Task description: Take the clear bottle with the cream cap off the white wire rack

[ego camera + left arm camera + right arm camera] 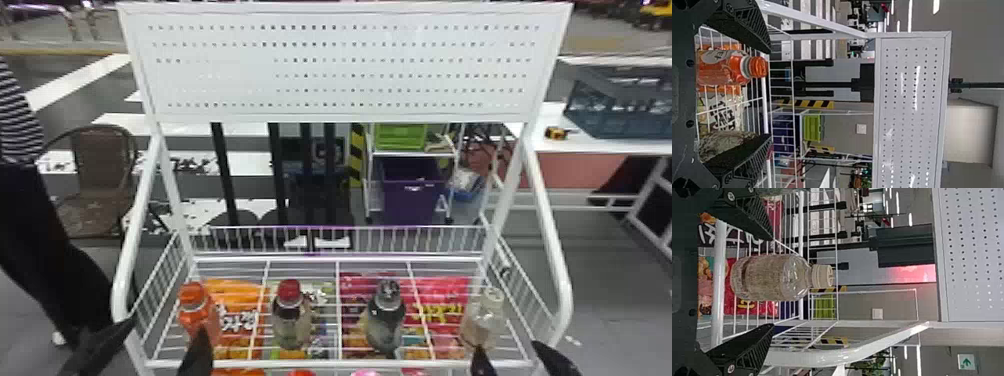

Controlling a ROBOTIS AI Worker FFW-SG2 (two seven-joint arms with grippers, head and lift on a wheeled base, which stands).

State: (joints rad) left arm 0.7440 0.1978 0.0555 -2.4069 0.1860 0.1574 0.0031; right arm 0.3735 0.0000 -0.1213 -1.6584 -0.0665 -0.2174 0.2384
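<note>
head view: red-capped bottle [291, 325] showing; clear bottle [484, 322] standing at right end of rack [345, 364] | right wrist view: green sign [966, 361] showing | right end effector [515, 357]: pointing forward, fingers apart | left end effector [154, 346]: likewise

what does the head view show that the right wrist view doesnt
Head view, not right wrist view: the orange-capped bottle, the red-capped bottle and the brown chair.

Right wrist view, not head view: the green sign and the small white wall plate.

Both: the clear bottle with the cream cap, upright on the white wire rack; the perforated panel; the lime-green crate; and the right gripper, fingers apart.
</note>
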